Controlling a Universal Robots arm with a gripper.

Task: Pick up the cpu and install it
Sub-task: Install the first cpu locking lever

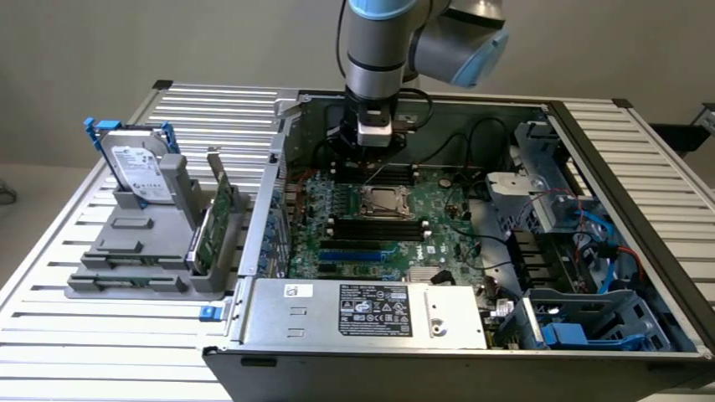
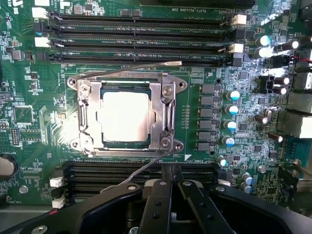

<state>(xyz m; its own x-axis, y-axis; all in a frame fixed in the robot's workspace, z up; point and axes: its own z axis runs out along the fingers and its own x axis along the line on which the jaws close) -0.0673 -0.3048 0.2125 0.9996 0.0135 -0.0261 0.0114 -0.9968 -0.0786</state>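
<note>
— Silver lid, green rim: that's the cpu [image 2: 126, 116], lying flat in its socket with the steel frame [image 2: 163, 114] folded over its edges. Where's the gripper [image 2: 171, 187]?

— It hangs over the board just beside the socket, above a bank of memory slots [image 2: 112, 173]. The fingers are pressed together with nothing between them.

— So the chip is in place. What does this part ask for?

— Level and gentle, I'd judge. The chip looks square in its seat (whether the frame is locked down I cannot tell), so any contact should go straight down, never sideways.

— And that thin wire lever [image 2: 146, 168]?

— It slants out from the frame's corner to just by the fingertips. A closed tip could snag it, so it's worth minding.

— Room to move?

— It's tight around the socket, with slot banks on two sides and a row of capacitors [image 2: 233, 109] near a third. Straight above is open. The case wall [image 1: 280, 159] stands to the exterior view's left, and black cables [image 1: 483, 134] loop to its right, apart from the arm.
</note>
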